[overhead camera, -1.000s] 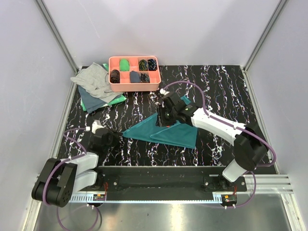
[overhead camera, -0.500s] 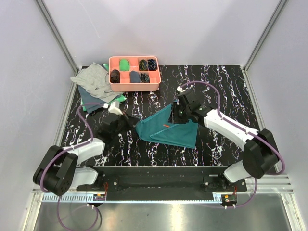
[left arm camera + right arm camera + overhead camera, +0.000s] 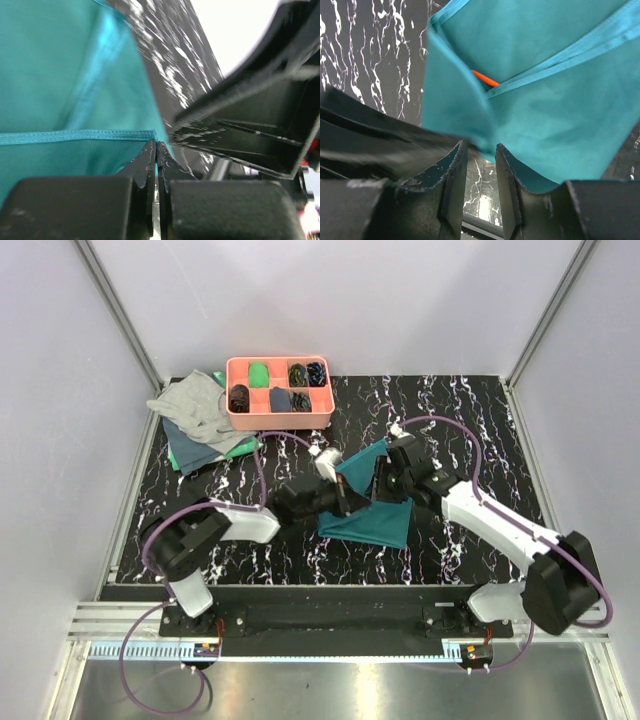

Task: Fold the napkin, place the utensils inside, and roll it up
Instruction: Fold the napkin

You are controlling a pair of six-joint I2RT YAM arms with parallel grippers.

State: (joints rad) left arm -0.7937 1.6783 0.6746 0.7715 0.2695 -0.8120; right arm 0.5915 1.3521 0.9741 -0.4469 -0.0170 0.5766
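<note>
Marbled table [image 3: 470, 420]; left fingers [image 3: 145, 172] pinch napkin, right fingers [image 3: 451, 172] part open and empty.

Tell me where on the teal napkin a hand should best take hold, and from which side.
Probably the stitched hem at a corner of the napkin, coming in low from outside the cloth. The fabric is thin and limp, so only an edge can be pinched; the folds cover most of the orange fork.
</note>
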